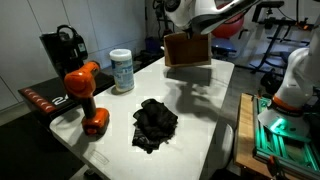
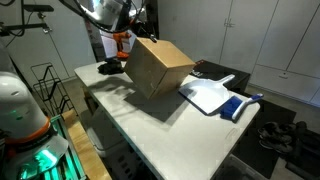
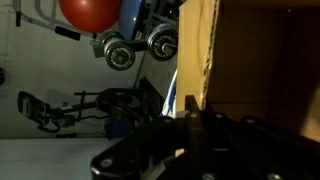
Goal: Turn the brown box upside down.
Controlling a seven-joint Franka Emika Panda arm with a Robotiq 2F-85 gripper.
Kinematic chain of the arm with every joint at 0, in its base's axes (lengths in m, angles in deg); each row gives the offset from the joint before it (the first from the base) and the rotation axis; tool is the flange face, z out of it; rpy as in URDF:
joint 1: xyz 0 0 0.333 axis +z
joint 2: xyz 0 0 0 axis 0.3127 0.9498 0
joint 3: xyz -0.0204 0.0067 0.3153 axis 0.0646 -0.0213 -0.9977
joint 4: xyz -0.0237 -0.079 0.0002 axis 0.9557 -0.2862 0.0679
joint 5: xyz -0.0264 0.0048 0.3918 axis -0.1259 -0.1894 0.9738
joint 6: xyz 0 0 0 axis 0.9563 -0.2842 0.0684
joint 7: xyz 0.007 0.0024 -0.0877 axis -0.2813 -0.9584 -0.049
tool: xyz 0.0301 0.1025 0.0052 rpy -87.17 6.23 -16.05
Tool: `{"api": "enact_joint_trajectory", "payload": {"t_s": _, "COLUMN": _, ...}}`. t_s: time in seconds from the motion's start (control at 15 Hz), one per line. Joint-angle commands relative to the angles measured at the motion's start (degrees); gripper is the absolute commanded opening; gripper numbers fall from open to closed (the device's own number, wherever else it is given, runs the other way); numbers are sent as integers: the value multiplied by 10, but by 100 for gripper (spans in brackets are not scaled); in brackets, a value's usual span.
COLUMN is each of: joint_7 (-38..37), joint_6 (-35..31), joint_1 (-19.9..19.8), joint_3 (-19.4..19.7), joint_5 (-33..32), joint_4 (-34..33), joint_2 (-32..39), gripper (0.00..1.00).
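Reference dial: white table (image 1: 205, 115) as seen in an exterior view.
- Black crumpled cloth (image 1: 154, 124): lies bunched up near the middle.
- Orange power drill (image 1: 85, 95): stands upright at 9 o'clock of the cloth, apart from it.
- White canister (image 1: 122, 71) with blue label: upright at 11 o'clock of the cloth.
- Black appliance (image 1: 65, 48): at 10 o'clock of the canister.

In an exterior view, a white dustpan (image 2: 207, 95) lies on the table with a blue item (image 2: 238, 107) at its 4 o'clock end.

I see the brown box (image 1: 187, 48) up in the air: plain tan cardboard, roughly cubic. In an exterior view it hangs tilted (image 2: 158, 66), one corner lowest. My wrist view shows its wall close up.
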Motion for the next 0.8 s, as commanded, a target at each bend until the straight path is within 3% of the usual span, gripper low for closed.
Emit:
{"api": "enact_joint_trajectory", "payload": {"t_s": 0.0, "joint_7": -46, "joint_6": 17, "joint_1": 11, "joint_3": -8, "joint_5": -26, "joint_4": 18, "joint_2": 12, "gripper": 1}}
{"api": "enact_joint_trajectory", "payload": {"t_s": 0.67, "joint_7": -55, "joint_6": -7, "joint_1": 13, "joint_3": -14, "joint_5": -12, "joint_4": 36, "joint_2": 30, "gripper": 1}}
{"api": "enact_joint_trajectory", "payload": {"t_s": 0.73, "joint_7": -54, "joint_6": -12, "joint_1": 13, "joint_3": -15, "joint_5": -10, "joint_4": 37, "joint_2": 29, "gripper": 9}}
